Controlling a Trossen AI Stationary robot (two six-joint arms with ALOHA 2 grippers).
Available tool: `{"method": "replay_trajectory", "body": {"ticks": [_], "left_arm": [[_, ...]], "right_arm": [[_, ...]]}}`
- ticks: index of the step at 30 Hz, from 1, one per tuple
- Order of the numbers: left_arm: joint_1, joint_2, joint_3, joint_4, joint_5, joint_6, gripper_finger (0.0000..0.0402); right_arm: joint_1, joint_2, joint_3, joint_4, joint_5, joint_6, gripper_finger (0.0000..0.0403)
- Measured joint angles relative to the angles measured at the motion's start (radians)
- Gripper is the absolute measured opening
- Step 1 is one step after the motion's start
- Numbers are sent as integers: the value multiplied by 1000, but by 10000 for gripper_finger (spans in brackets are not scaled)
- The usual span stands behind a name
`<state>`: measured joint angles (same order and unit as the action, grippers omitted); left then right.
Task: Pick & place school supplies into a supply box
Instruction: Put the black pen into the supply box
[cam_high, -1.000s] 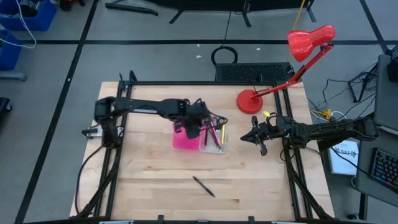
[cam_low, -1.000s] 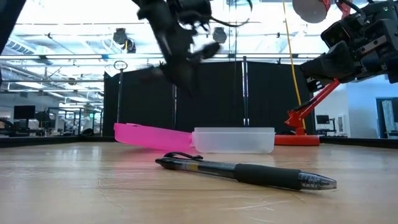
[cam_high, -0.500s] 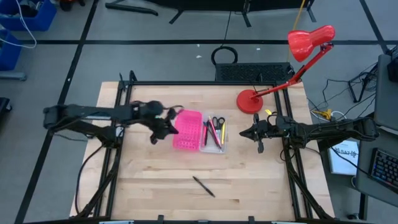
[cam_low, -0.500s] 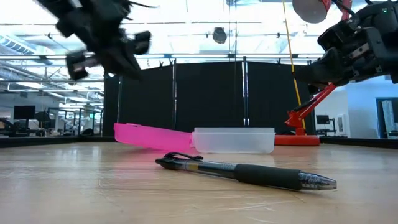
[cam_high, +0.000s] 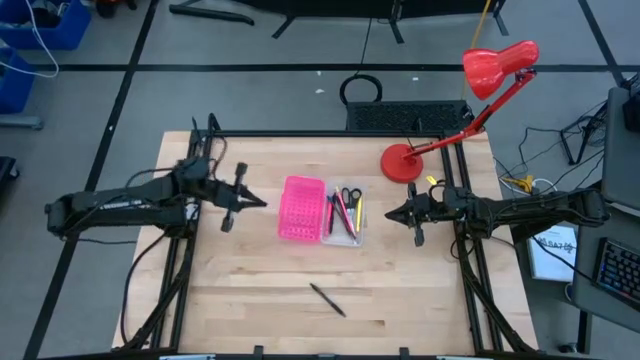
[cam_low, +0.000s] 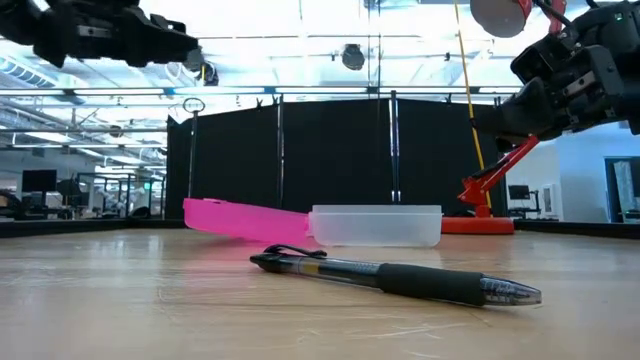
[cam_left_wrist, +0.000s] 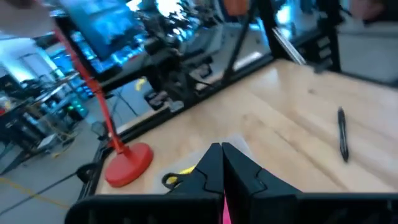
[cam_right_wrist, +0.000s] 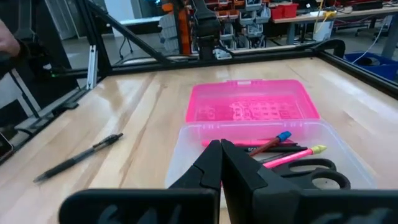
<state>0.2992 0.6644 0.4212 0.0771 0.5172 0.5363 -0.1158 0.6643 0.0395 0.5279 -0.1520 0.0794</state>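
The clear supply box (cam_high: 345, 217) lies mid-table beside the pink dotted tray (cam_high: 302, 208). It holds several pens and pencils (cam_right_wrist: 280, 149) and the black-handled scissors (cam_right_wrist: 314, 173). One black pen (cam_high: 327, 298) lies loose on the wood nearer the front edge; it also shows in the low view (cam_low: 400, 276). My left gripper (cam_high: 260, 202) hangs shut and empty to the left of the pink tray. My right gripper (cam_high: 390, 213) hangs shut and empty just right of the clear box; in its wrist view (cam_right_wrist: 221, 152) the fingertips meet.
A red desk lamp stands with its base (cam_high: 402, 162) at the back right, its arm slanting up to the shade (cam_high: 497, 66). A black frame rail (cam_high: 330, 133) runs along the table's far edge. Bare wood lies around the loose pen.
My left gripper has drawn back from above the trays toward the table's left edge and risen, now clear of the pink tray. The trays, their contents and the loose pen have stayed where they were.
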Motion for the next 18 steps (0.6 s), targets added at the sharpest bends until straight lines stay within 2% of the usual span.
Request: {"method": "replay_trajectory", "body": {"ticks": [3,9,12,18], "left_arm": [[5,-64,-31,54,7,-106,2],[-68,-130,-208,440,-51,-390,2],[-104,-156,-284,612,-89,-460,1],[-137,-196,-343,620,-91,-457,1]], "right_arm": [[0,0,0,-26,19,-11,0],[0,0,0,-40,64,38,0],[0,0,0,-41,74,40,0],[0,0,0,-41,74,40,0]]}}
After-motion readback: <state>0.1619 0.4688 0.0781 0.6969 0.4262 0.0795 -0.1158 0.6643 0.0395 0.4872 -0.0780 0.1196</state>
